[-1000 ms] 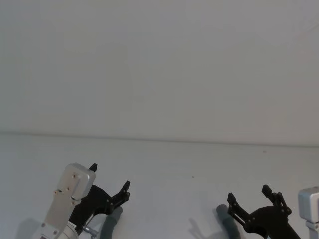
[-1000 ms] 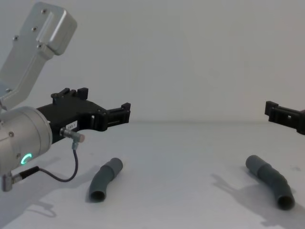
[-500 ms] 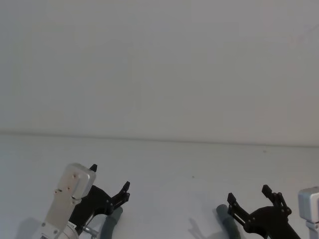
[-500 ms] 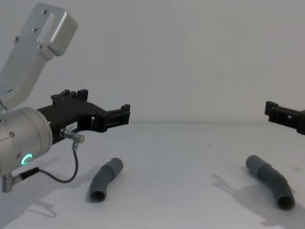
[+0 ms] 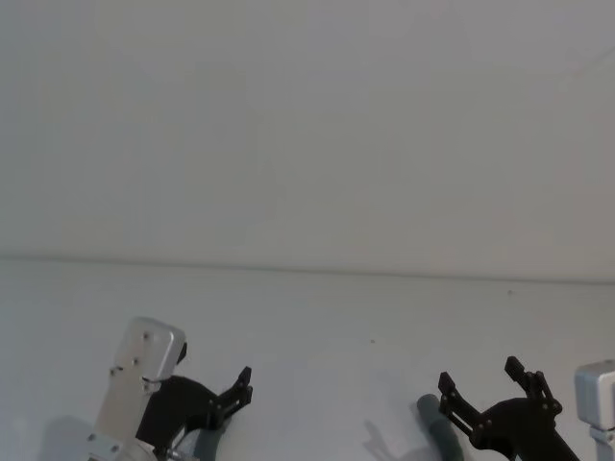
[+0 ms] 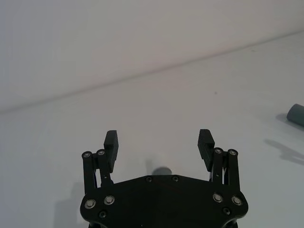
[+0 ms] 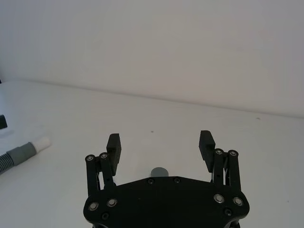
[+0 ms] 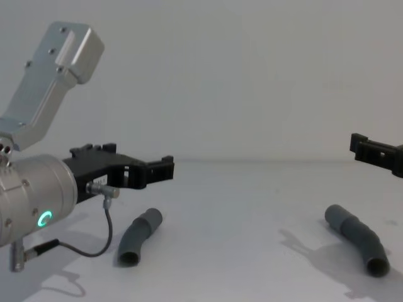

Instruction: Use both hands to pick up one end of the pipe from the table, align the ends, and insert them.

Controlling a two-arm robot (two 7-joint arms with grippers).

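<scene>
Two bent, dark grey pipe pieces lie on the white table (image 8: 245, 207). In the chest view the left piece (image 8: 140, 236) lies below my left gripper (image 8: 150, 166), which hovers open above it. The right piece (image 8: 357, 238) lies under my right gripper (image 8: 371, 151). From the head view both grippers, left (image 5: 217, 382) and right (image 5: 479, 376), stand open with nothing between their fingers. The right wrist view shows the open right gripper (image 7: 159, 138) above one grey end (image 7: 159, 171), and farther off the left piece (image 7: 19, 154) with its white stub (image 7: 42, 142). The left gripper (image 6: 158, 137) is open in its wrist view.
A plain pale wall (image 5: 307, 125) rises behind the table's far edge. Between the two pipe pieces the table is bare. The far end of the right piece (image 6: 296, 114) shows at the edge of the left wrist view. A thin black cable (image 8: 94, 242) hangs under the left wrist.
My left gripper has come down closer to the left pipe piece, still open. The right gripper and both pipe pieces have not moved.
</scene>
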